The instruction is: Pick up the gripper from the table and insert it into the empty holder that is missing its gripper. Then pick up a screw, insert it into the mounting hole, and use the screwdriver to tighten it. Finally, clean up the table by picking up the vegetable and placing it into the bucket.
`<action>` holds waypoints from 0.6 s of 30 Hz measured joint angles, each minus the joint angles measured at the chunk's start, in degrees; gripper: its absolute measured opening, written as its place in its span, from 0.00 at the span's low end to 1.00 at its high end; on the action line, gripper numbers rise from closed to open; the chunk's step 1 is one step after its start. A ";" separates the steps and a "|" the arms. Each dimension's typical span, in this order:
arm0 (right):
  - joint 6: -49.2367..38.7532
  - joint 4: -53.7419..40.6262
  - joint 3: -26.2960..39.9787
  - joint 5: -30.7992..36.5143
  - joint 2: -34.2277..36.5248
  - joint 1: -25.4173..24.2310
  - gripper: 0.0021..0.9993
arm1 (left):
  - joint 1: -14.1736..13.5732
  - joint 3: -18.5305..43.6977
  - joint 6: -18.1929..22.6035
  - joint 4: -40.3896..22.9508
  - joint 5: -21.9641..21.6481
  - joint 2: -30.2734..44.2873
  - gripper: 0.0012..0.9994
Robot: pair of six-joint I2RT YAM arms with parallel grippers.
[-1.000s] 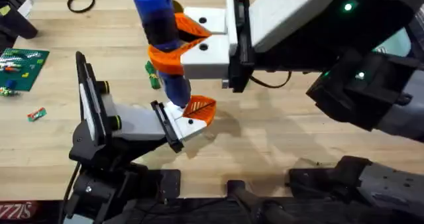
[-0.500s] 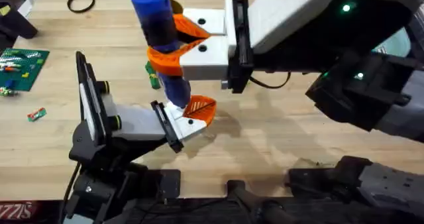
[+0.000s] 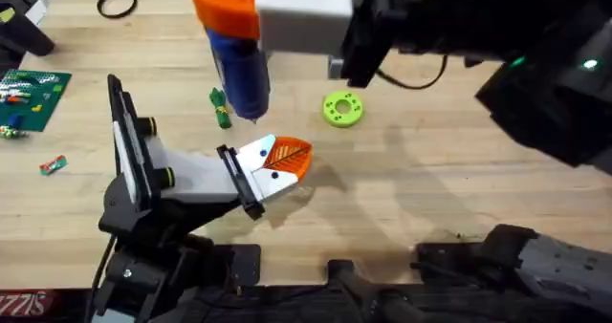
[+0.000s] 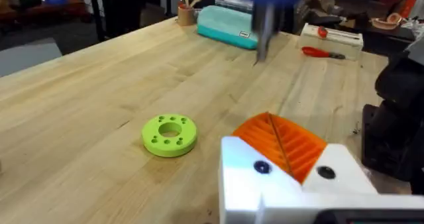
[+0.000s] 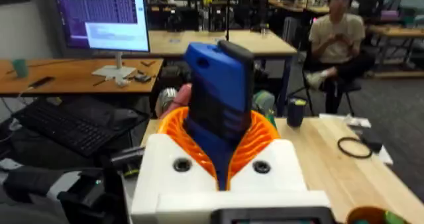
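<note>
The orange ribbed gripper (image 3: 290,154) (image 4: 285,141) sits in the white holder (image 3: 253,173) (image 4: 265,184) at the tip of my left gripper (image 3: 273,167), low over the table's middle. Two dark round spots mark the holder's face; I cannot tell screws from holes. My right gripper (image 3: 229,8) (image 5: 222,151) hangs high above, shut on the blue screwdriver (image 3: 239,70) (image 5: 218,98), which points down with its tip clear of the holder. A small green vegetable (image 3: 221,108) lies on the table beside the screwdriver's tip. The bucket is partly in view.
A green disc with holes (image 3: 342,109) (image 4: 169,134) lies right of the holder. At the far left are a green board (image 3: 33,94), a black ring (image 3: 117,5) and a small wrapped piece (image 3: 53,164). A teal box (image 4: 228,25) and a red tool (image 4: 321,52) lie farther off.
My right arm has risen and pulled back with the screwdriver, lifting its tip off the holder. The green disc under it has come into sight. The left arm has stayed put.
</note>
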 joint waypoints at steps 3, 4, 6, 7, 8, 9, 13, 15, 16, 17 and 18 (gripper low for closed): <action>-0.22 -0.99 0.75 -0.39 -0.55 -0.01 0.03 | 0.00 0.00 0.00 0.00 0.01 0.00 0.01; -0.42 -1.40 0.75 -0.55 -0.65 -0.01 0.03 | 0.00 0.00 0.00 0.00 0.00 0.00 0.01; -1.02 -2.41 0.75 -0.77 -0.68 -0.01 0.03 | 0.00 0.00 -0.01 0.00 0.01 0.01 0.01; -1.33 -2.91 0.75 -0.78 -0.68 -0.01 0.03 | 0.00 0.00 -0.01 0.00 0.00 0.00 0.01; -1.69 -3.45 0.75 -0.80 -0.68 -0.05 0.03 | 0.00 0.00 -0.01 0.00 0.00 0.00 0.01; -1.96 -4.03 0.75 -0.83 -0.68 -0.17 0.03 | 0.00 0.00 -0.01 0.00 0.01 0.00 0.01; -2.31 -8.47 0.81 -1.20 -0.69 -2.48 0.03 | 0.00 0.00 -0.01 0.00 0.00 0.00 0.01; -2.39 -11.76 0.83 -1.24 -0.70 -5.20 0.03 | 0.00 0.00 -0.01 0.00 0.00 0.00 0.01; -2.34 -13.03 0.82 -1.19 -0.68 -6.67 0.03 | 0.00 0.00 -0.01 0.00 0.01 0.00 0.01; -2.24 -14.09 0.81 -1.07 -0.68 -8.08 0.03 | 0.00 0.00 0.00 0.00 0.01 0.00 0.01; -2.12 -15.09 0.82 -0.97 -0.68 -9.74 0.03 | 0.00 0.00 0.00 0.00 0.00 0.00 0.01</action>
